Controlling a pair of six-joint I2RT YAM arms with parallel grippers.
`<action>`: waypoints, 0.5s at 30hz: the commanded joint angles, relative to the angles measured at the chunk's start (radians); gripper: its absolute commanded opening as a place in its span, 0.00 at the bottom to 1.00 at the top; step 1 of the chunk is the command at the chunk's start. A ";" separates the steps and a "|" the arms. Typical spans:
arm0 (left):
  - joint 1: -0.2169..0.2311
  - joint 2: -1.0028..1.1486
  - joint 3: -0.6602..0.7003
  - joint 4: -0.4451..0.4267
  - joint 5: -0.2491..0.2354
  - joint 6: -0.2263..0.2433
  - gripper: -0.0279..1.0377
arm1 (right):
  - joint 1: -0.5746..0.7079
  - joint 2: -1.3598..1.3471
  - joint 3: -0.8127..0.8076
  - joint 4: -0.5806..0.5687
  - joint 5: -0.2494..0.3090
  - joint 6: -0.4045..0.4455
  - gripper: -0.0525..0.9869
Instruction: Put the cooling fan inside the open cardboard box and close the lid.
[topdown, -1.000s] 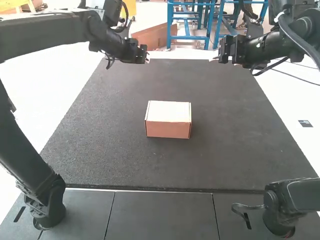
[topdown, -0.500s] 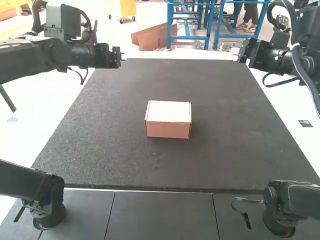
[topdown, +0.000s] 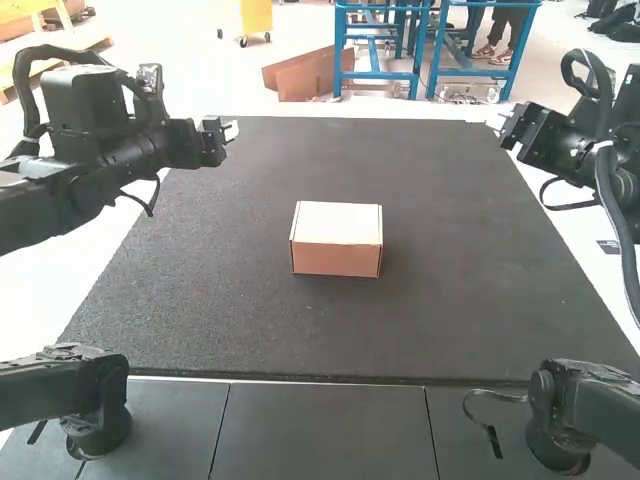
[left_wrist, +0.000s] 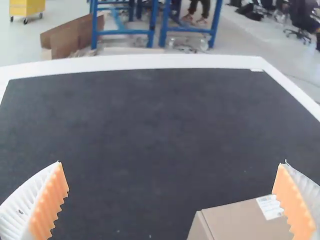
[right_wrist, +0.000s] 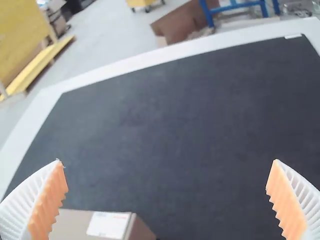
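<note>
**Over the bench: both pincers spread, box shut in the middle**

On the white bench there's a big black mat covering most of the top, and that's what everything sits on.

My left arm comes in from the left side and hangs above the mat's far-left corner. My right arm does the same over on the far-right corner. Both are up in the air and well apart from the box.

The cardboard box is sitting square in the middle of the mat, and its lid is flat down, so it's closed. Can't tell what's inside it from any angle I've got.

My left pincer points in across the mat, fingers spread wide with nothing between them. In the left wrist view the white ribbed fingers with their orange pads sit far apart, with the box's top corner just peeking in below one of them.

My right pincer is the same deal: spread wide, holding nothing, orange pads far apart in the right wrist view.

Smallest thing I can make out is a white label stuck on the box's top.
</note>
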 joint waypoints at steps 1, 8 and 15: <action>0.006 -0.086 -0.064 0.060 0.008 -0.012 0.94 | -0.013 -0.057 -0.046 0.042 0.030 0.014 0.93; 0.007 -0.243 -0.257 0.246 -0.024 -0.035 0.93 | -0.013 -0.099 -0.168 0.164 0.085 -0.025 0.93; 0.007 -0.412 -0.373 0.248 -0.090 -0.001 0.93 | -0.001 -0.092 -0.270 0.287 0.138 -0.062 0.93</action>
